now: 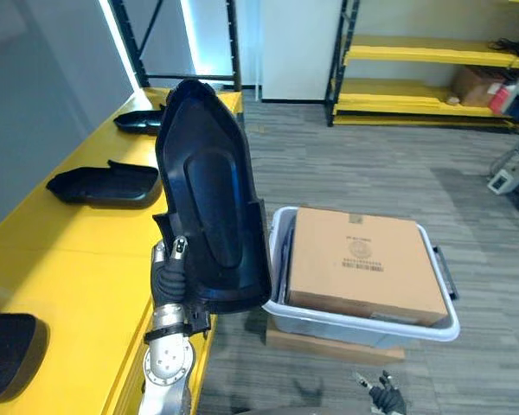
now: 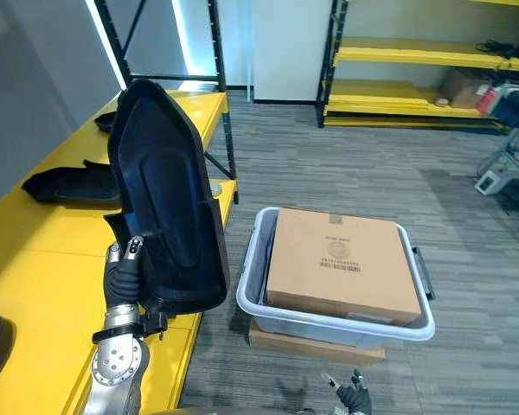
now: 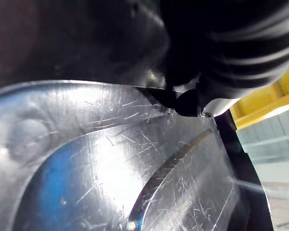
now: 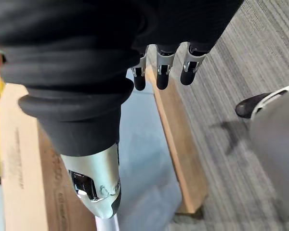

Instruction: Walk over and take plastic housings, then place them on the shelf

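Housing [image 1: 209,190] is standing nearly upright in my left hand [image 1: 171,275], its long axis running from the broad end at my palm up to the narrow tip, its hollow side facing me. I am gripping it at the lower rim: my thumb is pressing on the inner face and my fingers are wrapping round behind it, so it is hanging clear of every surface. What the coming move turns on, as I judge it, is that the housing is sitting just beside the shelf [image 1: 78,233], over its edge, on the same side as the arm carrying it. I am expecting only to swing it left and tip that long axis down flat. The shelf is running away from me as a long yellow top, and other housings [image 1: 104,184] are lying on it hollow side up, well apart from each other, so bare yellow is showing between them for this one. To the right of the housing a grey bin [image 1: 363,328] is sitting on a wooden board [image 1: 329,346] with a cardboard box [image 1: 363,259] in it. My right hand [image 4: 164,67] is hanging low beside that bin with its fingers relaxed and holding nothing. Beyond, striped grey floor [image 1: 372,173] is stretching to yellow racks [image 1: 424,99] along the far wall.
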Motion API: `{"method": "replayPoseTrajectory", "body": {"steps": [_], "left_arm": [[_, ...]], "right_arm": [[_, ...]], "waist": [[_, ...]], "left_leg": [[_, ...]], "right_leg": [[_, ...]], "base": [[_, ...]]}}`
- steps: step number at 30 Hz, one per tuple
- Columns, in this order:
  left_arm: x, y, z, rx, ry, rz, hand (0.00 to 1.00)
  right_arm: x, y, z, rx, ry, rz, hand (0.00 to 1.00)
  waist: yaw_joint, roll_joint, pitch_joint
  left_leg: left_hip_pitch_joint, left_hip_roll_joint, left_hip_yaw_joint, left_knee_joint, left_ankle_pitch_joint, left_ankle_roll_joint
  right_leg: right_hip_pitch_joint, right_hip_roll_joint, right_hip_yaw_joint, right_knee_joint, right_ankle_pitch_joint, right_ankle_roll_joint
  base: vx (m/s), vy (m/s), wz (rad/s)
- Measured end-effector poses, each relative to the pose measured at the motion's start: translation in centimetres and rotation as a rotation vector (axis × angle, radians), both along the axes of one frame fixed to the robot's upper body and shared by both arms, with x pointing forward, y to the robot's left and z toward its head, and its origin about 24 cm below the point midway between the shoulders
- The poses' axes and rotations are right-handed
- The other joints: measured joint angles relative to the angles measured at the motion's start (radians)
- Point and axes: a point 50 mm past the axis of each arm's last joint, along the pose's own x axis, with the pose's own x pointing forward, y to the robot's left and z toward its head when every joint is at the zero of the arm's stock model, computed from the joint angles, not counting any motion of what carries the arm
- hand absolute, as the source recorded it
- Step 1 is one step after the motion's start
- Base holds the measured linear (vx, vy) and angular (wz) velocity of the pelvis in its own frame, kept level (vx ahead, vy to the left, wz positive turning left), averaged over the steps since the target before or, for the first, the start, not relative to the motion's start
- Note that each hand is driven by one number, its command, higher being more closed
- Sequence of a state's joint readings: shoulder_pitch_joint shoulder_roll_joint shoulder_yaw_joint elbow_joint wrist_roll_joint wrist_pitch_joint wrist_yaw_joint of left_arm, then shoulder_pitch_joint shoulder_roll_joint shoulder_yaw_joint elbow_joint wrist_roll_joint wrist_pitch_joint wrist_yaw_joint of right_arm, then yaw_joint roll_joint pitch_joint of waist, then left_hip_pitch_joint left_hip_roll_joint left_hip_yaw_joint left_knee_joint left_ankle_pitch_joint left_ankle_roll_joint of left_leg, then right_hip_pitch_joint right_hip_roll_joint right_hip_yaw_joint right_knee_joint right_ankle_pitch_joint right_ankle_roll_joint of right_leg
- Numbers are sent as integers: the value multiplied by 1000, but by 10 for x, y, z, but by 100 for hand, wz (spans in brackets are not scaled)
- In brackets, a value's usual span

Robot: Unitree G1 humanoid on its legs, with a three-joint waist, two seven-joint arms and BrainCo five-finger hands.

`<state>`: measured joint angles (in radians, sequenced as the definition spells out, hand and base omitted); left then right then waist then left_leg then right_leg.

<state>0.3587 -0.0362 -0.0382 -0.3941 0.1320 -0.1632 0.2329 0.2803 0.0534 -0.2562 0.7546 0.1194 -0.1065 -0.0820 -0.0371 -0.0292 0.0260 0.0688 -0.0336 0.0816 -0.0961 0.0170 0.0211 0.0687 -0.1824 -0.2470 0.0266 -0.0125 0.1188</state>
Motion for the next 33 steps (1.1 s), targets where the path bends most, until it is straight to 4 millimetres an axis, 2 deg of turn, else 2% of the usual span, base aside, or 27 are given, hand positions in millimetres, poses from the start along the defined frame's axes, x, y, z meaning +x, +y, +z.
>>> {"method": "replayPoseTrajectory", "body": {"steps": [2,3,4,5,7,8,9,11,13,14,15,18,19,20,21,22,23,24,25,26,27,28,29,30,31,32,33], "left_arm": [[-1,1,-1,-6,5,2,100],[0,0,2,-4,-7,-4,100],[1,0,4,-2,-20,-7,100],[3,-1,12,-4,-56,-13,100],[4,-1,23,-21,-113,-1,100],[5,2,27,-37,-137,22,100],[6,2,29,-47,-148,26,100],[8,-2,31,-67,-162,23,100],[10,-4,33,-69,-175,18,100],[13,-7,37,-65,-193,0,100],[14,-7,39,-61,-206,-8,100],[20,-11,42,-50,-232,-42,100],[21,-11,42,-52,-229,-45,100],[22,-10,40,-49,-223,-44,100],[25,-11,37,-48,-210,-46,100],[26,-11,35,-46,-201,-47,100],[28,-14,33,-44,-192,-65,100],[29,-14,33,-39,-190,-70,100],[29,-13,30,-37,-178,-61,100],[30,-12,28,-38,-167,-53,100],[31,-11,21,-37,-139,-48,100],[32,-11,19,-38,-130,-49,100],[32,-12,17,-39,-119,-52,100],[33,-13,14,-42,-110,-52,100],[32,-16,12,-42,-99,-56,100],[32,-18,10,-34,-89,-67,100],[31,-21,8,-50,-78,-69,100]], "right_arm": [[5,6,-1,5,4,49,0],[11,13,-1,7,-6,100,0],[15,15,0,6,-13,120,0],[23,17,2,0,-32,148,0],[37,15,6,-17,-66,166,0],[50,14,11,-29,-105,169,0],[54,12,13,-39,-121,171,0],[61,7,17,-67,-138,175,0],[64,6,19,-81,-145,189,0],[69,7,20,-82,-153,195,0],[70,6,21,-84,-155,196,0],[83,7,22,-84,-163,209,0],[85,9,23,-85,-166,219,0],[90,12,24,-91,-170,244,0],[93,14,24,-92,-167,263,0],[93,14,24,-95,-163,269,0],[90,14,23,-98,-153,273,0],[90,15,22,-97,-150,276,0],[90,15,22,-98,-149,280,0],[90,15,22,-101,-150,281,0],[82,13,19,-103,-128,283,0],[79,14,18,-103,-120,288,0],[75,14,17,-101,-113,291,0],[69,14,16,-99,-102,286,0],[59,13,13,-95,-82,274,0],[47,15,8,-80,-50,269,0],[43,11,7,-89,-33,268,0]], "waist": [[14,-12,15],[32,-25,41],[34,-31,49],[39,-36,68],[61,-30,96],[67,-16,106],[71,-9,112],[77,19,115],[74,18,114],[79,15,116],[77,14,115],[73,4,111],[61,1,109],[58,1,109],[52,2,109],[47,3,109],[41,7,109],[36,10,111],[24,4,107],[21,7,109],[13,17,115],[3,11,111],[-14,9,109],[-30,4,106],[-35,-16,97],[-28,-25,86],[-23,-5,76]], "left_leg": [[-7,-5,-54,14,6,2],[-38,-15,-120,59,5,1],[-61,-22,-155,80,4,0],[-113,-40,-228,122,2,-7],[-185,-44,-252,172,-31,-14],[-231,0,-126,205,-65,-15],[-243,25,-55,217,-68,-14],[-257,151,285,287,-76,0],[-249,218,504,347,-86,26],[-260,230,562,383,-111,48],[-275,228,564,398,-117,46],[-307,160,499,401,-124,49],[-302,145,489,412,-135,66],[-292,136,479,426,-155,73],[-270,126,458,433,-175,73],[-254,120,442,428,-183,74],[-221,119,411,408,-197,70],[-208,120,395,401,-199,67],[-176,117,371,370,-202,64],[-158,115,358,355,-199,59],[-115,110,330,331,-193,50],[-105,104,312,326,-191,47],[-99,93,275,325,-190,45],[-98,84,245,335,-189,36],[-96,63,204,353,-197,17],[-90,44,167,362,-211,-3],[-91,58,155,364,-209,-8]], "right_leg": [[12,-10,-50,32,-25,1],[22,-22,-117,71,-48,-1],[23,-30,-155,90,-63,-1],[23,-47,-239,125,-88,-3],[22,-68,-342,162,-114,-5],[35,-71,-413,167,-116,-5],[47,-72,-447,168,-116,-5],[97,-75,-565,178,-120,-1],[126,-88,-640,198,-134,12],[135,-99,-672,194,-134,12],[138,-101,-689,189,-136,14],[159,-134,-741,174,-126,18],[173,-153,-749,195,-111,9],[172,-187,-737,262,-101,-7],[163,-234,-700,378,-77,-45],[149,-257,-653,450,-52,-84],[93,-274,-501,584,-52,-154],[49,-253,-400,625,-108,-144],[-27,-193,-240,653,-189,-128],[-60,-164,-177,651,-218,-123],[-133,-94,-52,618,-262,-113],[-160,-66,-3,596,-270,-111],[-202,-24,87,566,-282,-91],[-236,17,176,527,-278,-82],[-260,46,244,422,-207,-49],[-267,33,240,380,-138,-28],[-257,39,220,372,-133,-35]], "base": [[66,-40,89],[29,-57,131],[15,-73,201],[-2,-49,177],[-41,-29,189],[-70,-16,174],[-50,-13,171],[41,0,156],[124,46,135],[142,101,117],[136,134,94],[143,159,74],[200,183,50],[239,234,50],[203,205,39],[252,208,51],[173,121,47],[275,111,59],[189,42,44],[274,49,62],[176,6,59],[222,-38,94],[180,-70,107],[266,-147,139],[265,-191,138],[277,-199,106],[234,-140,64]]}}
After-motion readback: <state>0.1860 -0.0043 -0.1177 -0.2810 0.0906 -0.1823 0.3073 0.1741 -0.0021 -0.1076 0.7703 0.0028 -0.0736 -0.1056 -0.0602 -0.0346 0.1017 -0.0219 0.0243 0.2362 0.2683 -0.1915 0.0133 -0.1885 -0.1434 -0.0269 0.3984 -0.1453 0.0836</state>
